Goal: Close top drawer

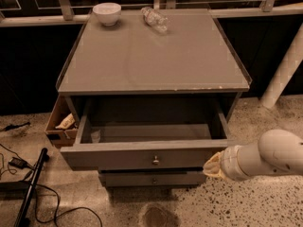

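The top drawer [142,156] of the grey cabinet stands pulled well out, its deep box open to view and its flat front facing me with a small round metal knob [155,161] at the centre. My white arm comes in from the right. Its gripper [212,166] sits right at the right end of the drawer's front panel, at about the panel's height. A shorter drawer front [151,178] shows just below.
A white bowl [106,12] and a clear plastic bottle [155,19] lie at the back of the cabinet top [151,56]. A brown cardboard box [60,122] stands at the cabinet's left. Cables and a black bar [28,193] lie on the speckled floor at left. A white post [284,70] rises at right.
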Tool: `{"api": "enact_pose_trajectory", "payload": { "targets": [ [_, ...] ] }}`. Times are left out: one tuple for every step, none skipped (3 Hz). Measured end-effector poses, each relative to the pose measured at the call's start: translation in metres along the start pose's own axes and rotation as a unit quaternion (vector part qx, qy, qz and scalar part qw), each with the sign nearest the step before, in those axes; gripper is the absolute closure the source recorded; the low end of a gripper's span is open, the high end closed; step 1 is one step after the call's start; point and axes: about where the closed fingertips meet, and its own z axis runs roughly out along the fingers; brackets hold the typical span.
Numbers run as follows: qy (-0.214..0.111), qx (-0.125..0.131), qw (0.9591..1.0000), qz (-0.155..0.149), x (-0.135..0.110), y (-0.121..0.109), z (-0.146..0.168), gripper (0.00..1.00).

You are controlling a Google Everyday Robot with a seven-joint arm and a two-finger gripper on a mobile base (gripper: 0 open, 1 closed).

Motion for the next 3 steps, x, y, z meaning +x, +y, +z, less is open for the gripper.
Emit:
{"api": "enact_pose_trajectory", "payload": {
  "targets": [
    [-0.01,0.043,0.9984,-0.034,-0.004,-0.009,0.003,1.0],
    [-0.014,0.089,0.994,-0.061,-0.008,-0.021,0.005,1.0],
    [-0.012,0.129,0.9892,-0.07,-0.005,-0.034,0.011,1.0]
  ]
}}
